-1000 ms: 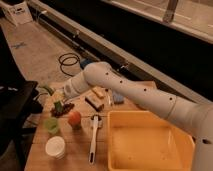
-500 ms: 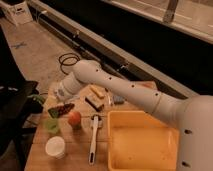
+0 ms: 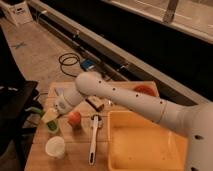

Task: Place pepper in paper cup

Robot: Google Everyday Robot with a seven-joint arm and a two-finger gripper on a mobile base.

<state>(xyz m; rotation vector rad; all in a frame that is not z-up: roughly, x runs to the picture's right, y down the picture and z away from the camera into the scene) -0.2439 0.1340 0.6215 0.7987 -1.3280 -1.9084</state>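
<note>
We count one white arm (image 3: 125, 100), reaching from the right side across the wooden worktop (image 3: 75, 156) and bending down toward its left edge. Its single gripper (image 3: 50, 113) hangs there, just above one translucent light-green cup (image 3: 51, 126). We cannot tell whether the gripper is spread, pressed together or pinching anything, as it merges with the cup's rim from this angle. We see one pepper (image 3: 32, 110), a slender curved green shape right at the left edge of the worktop, just beside the gripper. We cannot tell whether it is gripped or only lies next to it. There is one paper cup (image 3: 55, 147), white and upright, near the front-left corner. It stands apart from the pepper, with the green cup between them, so we count two cups in all. One round orange-red fruit (image 3: 74, 119) sits just right of the green cup. One long white-handled utensil (image 3: 93, 140) lies pointing toward the front edge, between the fruit and one large yellow tub (image 3: 145, 145) that fills the front-right part of the worktop. One small pale-and-brown block (image 3: 95, 104) lies under the arm near the middle. One reddish-orange object (image 3: 143, 90) sits toward the back-right corner. On the floor behind the worktop lies one coiled black cable (image 3: 70, 62).
</note>
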